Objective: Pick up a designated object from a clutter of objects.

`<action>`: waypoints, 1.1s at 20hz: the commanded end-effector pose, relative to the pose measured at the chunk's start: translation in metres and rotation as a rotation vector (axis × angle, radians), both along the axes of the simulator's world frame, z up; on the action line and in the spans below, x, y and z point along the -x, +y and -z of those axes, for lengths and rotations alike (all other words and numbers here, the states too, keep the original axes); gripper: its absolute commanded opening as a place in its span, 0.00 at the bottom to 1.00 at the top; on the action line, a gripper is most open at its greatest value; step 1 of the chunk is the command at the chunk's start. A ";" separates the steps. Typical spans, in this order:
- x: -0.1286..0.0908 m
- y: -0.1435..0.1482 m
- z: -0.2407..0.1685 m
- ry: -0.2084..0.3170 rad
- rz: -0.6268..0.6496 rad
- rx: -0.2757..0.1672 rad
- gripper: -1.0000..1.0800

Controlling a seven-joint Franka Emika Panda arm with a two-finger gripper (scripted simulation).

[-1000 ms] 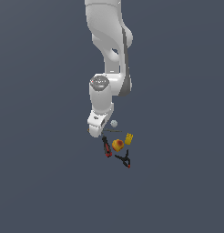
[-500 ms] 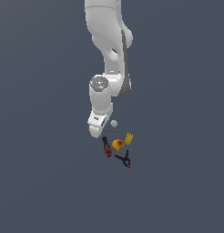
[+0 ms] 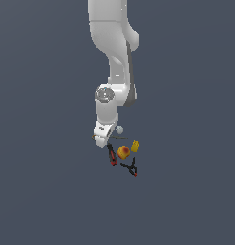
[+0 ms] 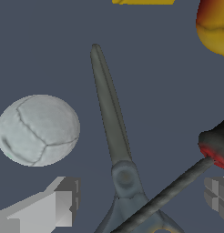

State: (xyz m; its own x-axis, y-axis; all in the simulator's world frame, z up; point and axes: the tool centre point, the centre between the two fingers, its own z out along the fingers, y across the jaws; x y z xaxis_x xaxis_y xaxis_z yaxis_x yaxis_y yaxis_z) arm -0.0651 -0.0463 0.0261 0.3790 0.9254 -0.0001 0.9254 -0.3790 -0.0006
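The gripper (image 4: 132, 205), jaws spread, straddles the scissors (image 4: 114, 136) (pivot end); a skewed closure may nudge the white ball (image 4: 38, 130).

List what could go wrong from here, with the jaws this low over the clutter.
1. The scissors lie flat and thin between the fingers, so a closing grasp may slip off the blades.
2. The white ball sits right beside one finger and could be knocked rolling.
3. The black-red tool crosses the scissors' handles and might get dragged along.
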 end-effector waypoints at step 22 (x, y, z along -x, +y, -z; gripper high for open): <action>0.000 0.006 0.013 -0.001 -0.009 -0.001 0.00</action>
